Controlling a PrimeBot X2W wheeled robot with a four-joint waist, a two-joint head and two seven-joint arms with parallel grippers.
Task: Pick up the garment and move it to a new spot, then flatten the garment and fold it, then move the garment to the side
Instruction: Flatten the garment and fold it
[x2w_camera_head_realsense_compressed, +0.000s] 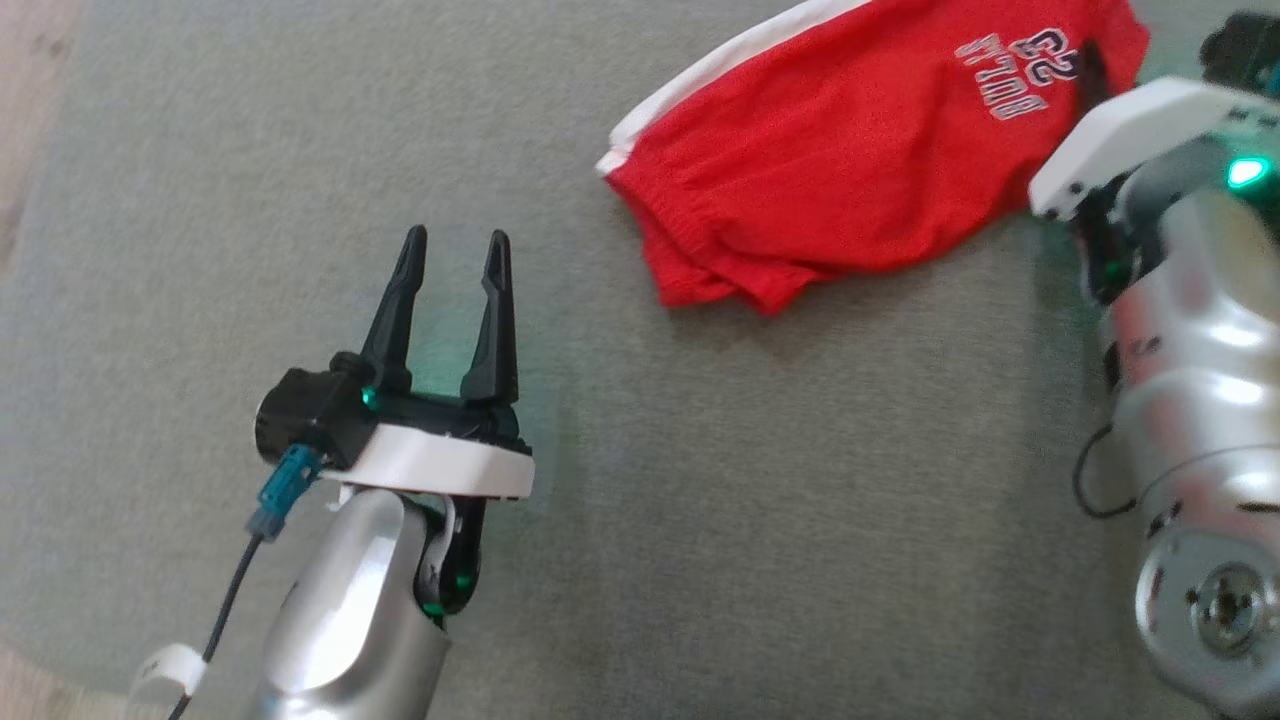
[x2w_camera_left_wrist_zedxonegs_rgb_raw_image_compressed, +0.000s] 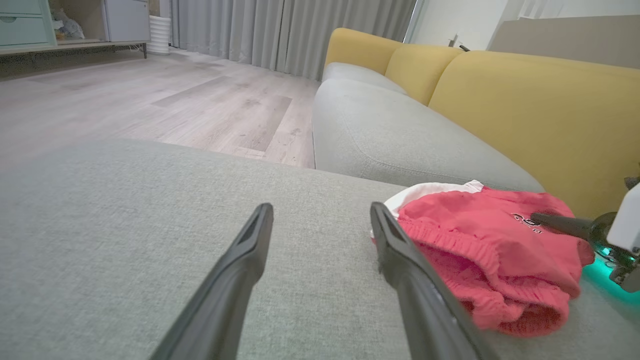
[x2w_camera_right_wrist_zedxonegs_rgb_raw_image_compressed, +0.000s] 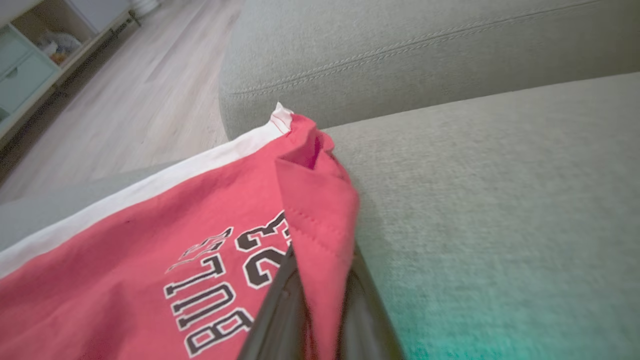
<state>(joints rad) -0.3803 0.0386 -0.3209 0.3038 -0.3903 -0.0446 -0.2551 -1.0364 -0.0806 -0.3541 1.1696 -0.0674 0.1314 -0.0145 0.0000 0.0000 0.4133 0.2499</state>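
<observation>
Partly buried in the garment (x2w_camera_right_wrist_zedxonegs_rgb_raw_image_compressed: 125, 240), right jaws pinch its fold; left jaws gape.

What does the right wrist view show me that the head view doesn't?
Right wrist view: the right gripper shut on a raised fold of the red garment, plus wooden floor. Head view: the left gripper open, apart from the garment. Both: the garment's white stripe and lettering, lying on the grey cushion.
</observation>
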